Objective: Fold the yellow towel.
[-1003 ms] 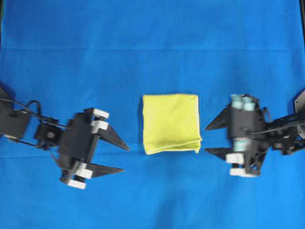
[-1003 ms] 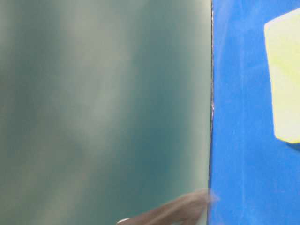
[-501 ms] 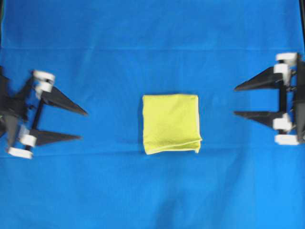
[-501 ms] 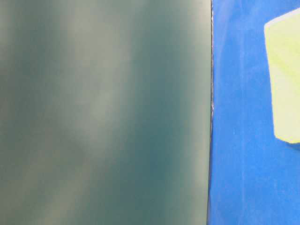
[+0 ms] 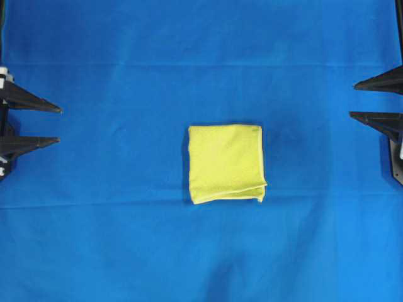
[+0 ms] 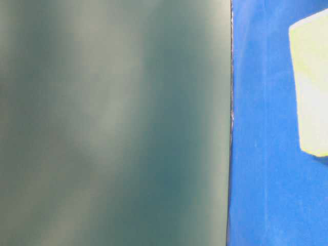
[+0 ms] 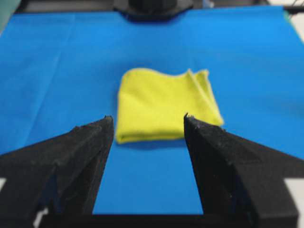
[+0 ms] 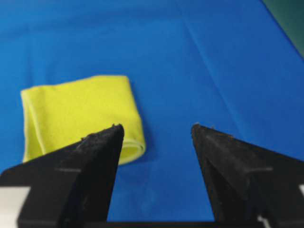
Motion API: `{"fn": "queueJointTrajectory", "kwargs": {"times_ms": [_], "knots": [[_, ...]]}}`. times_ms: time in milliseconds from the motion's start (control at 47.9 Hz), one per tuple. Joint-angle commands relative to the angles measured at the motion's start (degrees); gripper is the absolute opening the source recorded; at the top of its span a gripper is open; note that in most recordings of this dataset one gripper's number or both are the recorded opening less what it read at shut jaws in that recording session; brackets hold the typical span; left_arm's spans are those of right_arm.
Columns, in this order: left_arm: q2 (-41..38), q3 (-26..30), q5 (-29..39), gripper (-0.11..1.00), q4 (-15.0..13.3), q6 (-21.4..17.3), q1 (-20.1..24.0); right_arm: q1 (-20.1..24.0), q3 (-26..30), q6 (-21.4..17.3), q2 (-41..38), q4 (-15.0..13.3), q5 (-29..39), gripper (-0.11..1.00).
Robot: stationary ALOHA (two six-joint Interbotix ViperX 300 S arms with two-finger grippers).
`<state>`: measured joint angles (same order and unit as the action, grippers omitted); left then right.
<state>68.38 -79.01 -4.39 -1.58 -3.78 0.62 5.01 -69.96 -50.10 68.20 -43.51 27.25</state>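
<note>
The yellow towel (image 5: 226,163) lies folded into a small, thick square in the middle of the blue cloth, its layered edges along the lower right. It also shows in the left wrist view, yellow towel (image 7: 164,104), in the right wrist view, yellow towel (image 8: 78,114), and at the right edge of the table-level view, yellow towel (image 6: 310,87). My left gripper (image 5: 58,124) stands open at the far left edge, well away from the towel, with nothing between its fingers. At the far right edge my right gripper (image 5: 354,99) is open and empty too. Open jaws frame the towel ahead: left gripper (image 7: 148,118).
The large blue cloth (image 5: 201,56) covers the whole work surface, with faint crease lines across it. A blurred grey-green surface (image 6: 113,123) fills the left of the table-level view. A dark arm base (image 7: 152,7) sits at the far edge.
Both arms have drawn back from the towel's sides to the left and right edges of the overhead view. The towel has not moved. Both grippers stayed open.
</note>
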Motion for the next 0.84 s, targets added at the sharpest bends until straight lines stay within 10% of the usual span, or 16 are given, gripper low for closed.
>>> {"fn": "queueJointTrajectory", "kwargs": {"times_ms": [0,815], "knots": [[0.7,-0.6,-0.2,0.59,0.0,0.8,0.8,-1.7,-1.4,-1.2,0.1,0.0,-1.0,0.62],[0.3,-1.1,0.4,0.59,0.0,1.9,1.2,-2.2,-2.7,-2.7,-1.3,0.0,-2.7,0.62]]}}
